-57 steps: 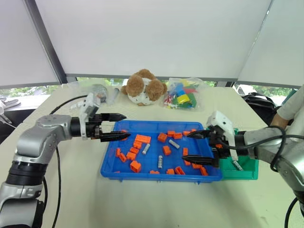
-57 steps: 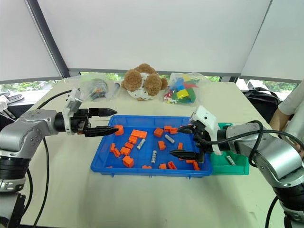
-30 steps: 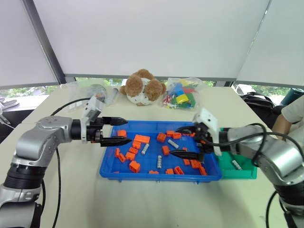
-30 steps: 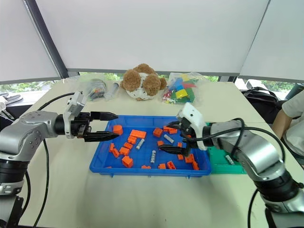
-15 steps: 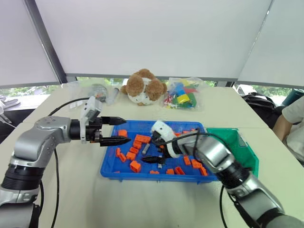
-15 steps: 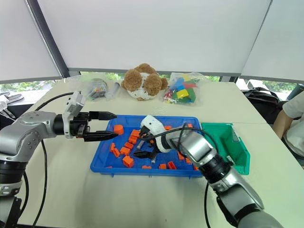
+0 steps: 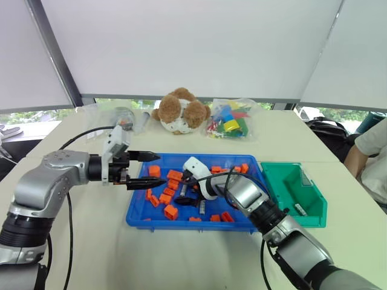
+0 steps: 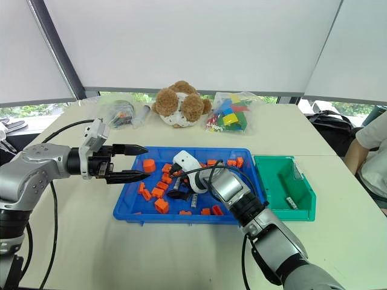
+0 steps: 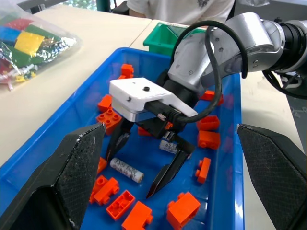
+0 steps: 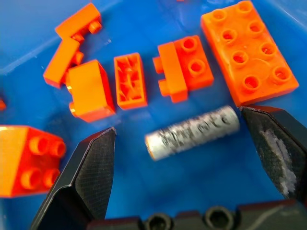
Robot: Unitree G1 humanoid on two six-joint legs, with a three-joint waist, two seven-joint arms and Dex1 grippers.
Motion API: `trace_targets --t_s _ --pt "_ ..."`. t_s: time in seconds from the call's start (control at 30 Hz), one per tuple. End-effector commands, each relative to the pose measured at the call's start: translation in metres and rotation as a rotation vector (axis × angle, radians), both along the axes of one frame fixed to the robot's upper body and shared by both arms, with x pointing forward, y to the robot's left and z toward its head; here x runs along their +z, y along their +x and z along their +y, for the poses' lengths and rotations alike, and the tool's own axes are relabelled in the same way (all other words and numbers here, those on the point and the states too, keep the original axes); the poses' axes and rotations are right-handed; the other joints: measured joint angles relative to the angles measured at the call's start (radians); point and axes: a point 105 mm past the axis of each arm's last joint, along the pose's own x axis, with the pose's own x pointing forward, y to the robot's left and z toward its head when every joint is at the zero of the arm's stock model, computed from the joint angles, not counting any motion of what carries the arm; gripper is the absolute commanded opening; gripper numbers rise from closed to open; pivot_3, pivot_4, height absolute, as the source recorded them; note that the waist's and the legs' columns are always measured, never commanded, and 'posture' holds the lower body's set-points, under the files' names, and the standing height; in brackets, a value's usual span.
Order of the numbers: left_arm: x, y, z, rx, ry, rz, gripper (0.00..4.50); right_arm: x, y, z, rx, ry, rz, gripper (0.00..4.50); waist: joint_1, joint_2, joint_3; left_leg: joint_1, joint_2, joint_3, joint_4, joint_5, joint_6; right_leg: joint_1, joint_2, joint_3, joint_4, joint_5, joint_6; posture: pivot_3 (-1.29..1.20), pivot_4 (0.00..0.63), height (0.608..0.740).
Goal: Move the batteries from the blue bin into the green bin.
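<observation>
Up close | right hand [image 10: 192, 143] open | straddles battery [image 10: 192, 132]

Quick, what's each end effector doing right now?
Left end effector: open, holding nothing.
Right end effector: open around a battery in the blue bin, not gripping.

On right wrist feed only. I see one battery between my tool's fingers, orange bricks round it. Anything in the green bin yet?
Observer: Yes, one battery lies on the floor of the green bin.
Operator: More batteries in the blue bin?
Observer: I can make out a second battery beside the right tool, among the bricks in the blue bin.
Operator: Left tool in my way?
Observer: No. The left tool hovers open and empty over the blue bin's left end, apart from yours.
</observation>
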Motion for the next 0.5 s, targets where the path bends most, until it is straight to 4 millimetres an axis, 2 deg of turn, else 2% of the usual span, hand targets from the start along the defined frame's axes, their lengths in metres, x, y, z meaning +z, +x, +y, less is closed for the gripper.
trace_targets --t_s 0.03,0.4,0.5 --pt "0.012 -0.003 0.002 0.008 -0.003 -0.059 4.5 0.002 0.001 0.004 0.005 0.004 -0.008 4.45 0.0 0.0 0.0 0.0 0.0 0.0 0.0 0.0 0.0 0.0 0.0 0.0 0.0 0.0 0.0 0.0 0.15 0.733" --pt "0.013 -0.003 0.002 0.015 0.005 -0.063 4.5 -0.009 -0.001 -0.003 0.024 -0.036 -0.005 4.45 0.0 0.0 0.0 0.0 0.0 0.0 0.0 0.0 0.0 0.0 0.0 0.0 0.0 0.0 0.0 0.0 0.15 0.733" --pt "0.013 -0.001 0.001 0.015 0.006 -0.067 4.5 -0.011 0.0 -0.004 0.018 -0.039 -0.004 3.59 0.0 0.0 0.0 0.0 0.0 0.0 0.0 0.0 0.0 0.0 0.0 0.0 0.0 0.0 0.0 0.0 0.15 0.733"
